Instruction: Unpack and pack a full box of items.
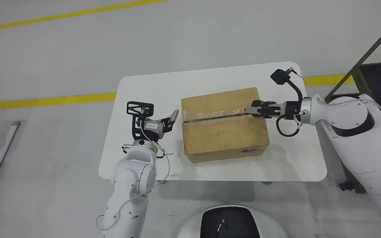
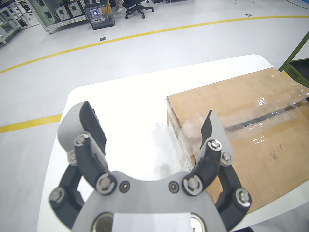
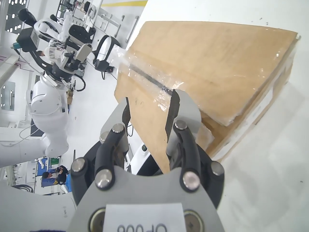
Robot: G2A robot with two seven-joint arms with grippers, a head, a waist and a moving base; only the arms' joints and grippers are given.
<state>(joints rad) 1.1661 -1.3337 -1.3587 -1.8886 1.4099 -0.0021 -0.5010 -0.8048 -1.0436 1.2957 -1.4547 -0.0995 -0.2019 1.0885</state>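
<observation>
Centred on white rounded table [image 1: 297, 166]: taped brown cardboard box [image 1: 223, 122], left gripper [image 1: 171, 116] and right gripper [image 1: 247, 110] at opposite ends.

Brown cardboard box [image 1: 224, 124] sits centred on white table [image 1: 143, 89], flaps down, tape seemingly slit.

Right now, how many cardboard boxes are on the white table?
1. The brown cardboard box, with clear tape along its top seam, sits near the middle of the white rounded table, between the two arms. Its flaps are down, so anything inside is hidden.
</observation>
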